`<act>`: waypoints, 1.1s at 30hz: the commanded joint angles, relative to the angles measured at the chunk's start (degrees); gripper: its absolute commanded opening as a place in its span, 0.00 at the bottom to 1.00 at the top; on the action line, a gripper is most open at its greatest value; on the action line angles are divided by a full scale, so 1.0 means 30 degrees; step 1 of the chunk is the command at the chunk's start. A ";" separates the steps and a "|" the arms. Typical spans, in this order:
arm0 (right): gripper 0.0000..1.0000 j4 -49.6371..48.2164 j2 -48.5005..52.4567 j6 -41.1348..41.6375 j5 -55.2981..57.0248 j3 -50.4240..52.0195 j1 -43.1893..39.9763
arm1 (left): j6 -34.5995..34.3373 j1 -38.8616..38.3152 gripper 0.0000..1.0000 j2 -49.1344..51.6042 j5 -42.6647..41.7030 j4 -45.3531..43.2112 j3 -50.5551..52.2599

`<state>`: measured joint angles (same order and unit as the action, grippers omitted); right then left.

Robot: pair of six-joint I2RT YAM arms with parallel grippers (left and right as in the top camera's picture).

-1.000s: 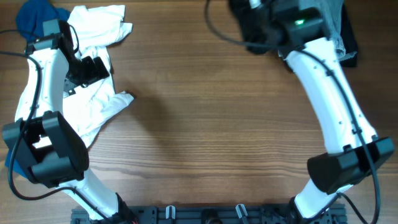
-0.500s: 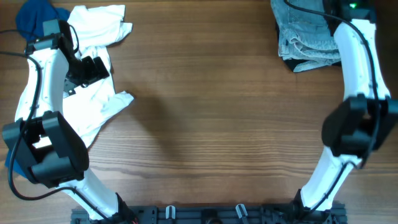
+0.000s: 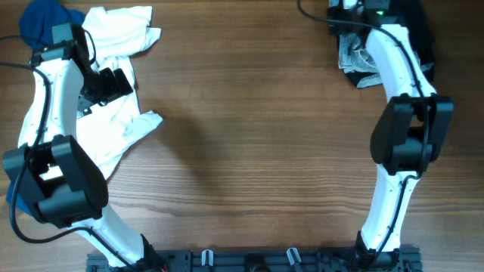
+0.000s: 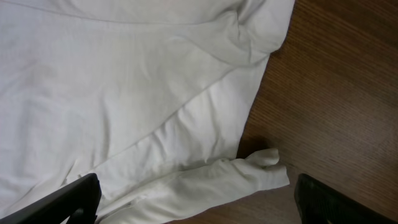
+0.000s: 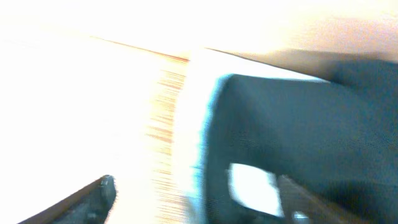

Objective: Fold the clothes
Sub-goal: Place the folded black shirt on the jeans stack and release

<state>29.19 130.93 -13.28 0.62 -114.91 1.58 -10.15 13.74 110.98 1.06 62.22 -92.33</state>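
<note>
A white garment (image 3: 106, 113) lies crumpled at the table's left, and one sleeve (image 4: 249, 176) ends on bare wood. My left gripper (image 4: 198, 204) hovers open just above it, a finger on each side, gripping nothing; in the overhead view the left gripper (image 3: 112, 83) sits over the garment's middle. Grey denim clothes (image 3: 357, 62) rest on a dark garment (image 3: 426, 45) at the far right corner. My right gripper (image 5: 196, 202) stands open over dark fabric with a white label (image 5: 252, 190); this view is badly blurred.
A blue cloth (image 3: 41, 19) lies at the far left corner behind the white garment. The right arm (image 3: 401, 83) stretches along the right side up to the far edge. Brown wooden table (image 3: 249, 151) fills the middle.
The right arm swung to the far right corner and its gripper opened. Another dark garment now lies on the grey denim. The left arm has not moved.
</note>
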 commanded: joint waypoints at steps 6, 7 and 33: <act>1.00 -0.0969 -0.3402 0.2616 -0.3322 -0.1195 -0.0984 | 0.0240 0.0087 1.00 -0.0386 0.0175 -0.0109 -0.0189; 1.00 -0.1428 -0.3585 0.2834 -0.2725 -0.1195 -0.1355 | 0.0240 0.0087 1.00 -0.0386 0.0175 -0.0109 -0.0189; 1.00 0.4925 -0.5719 0.4000 -0.4918 -0.2142 -0.3767 | 0.0240 0.0087 1.00 -0.0386 0.0175 -0.0102 -0.0189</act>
<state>39.72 131.79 -0.78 -10.28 -118.98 -9.85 -10.15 13.74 110.98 1.06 62.00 -92.33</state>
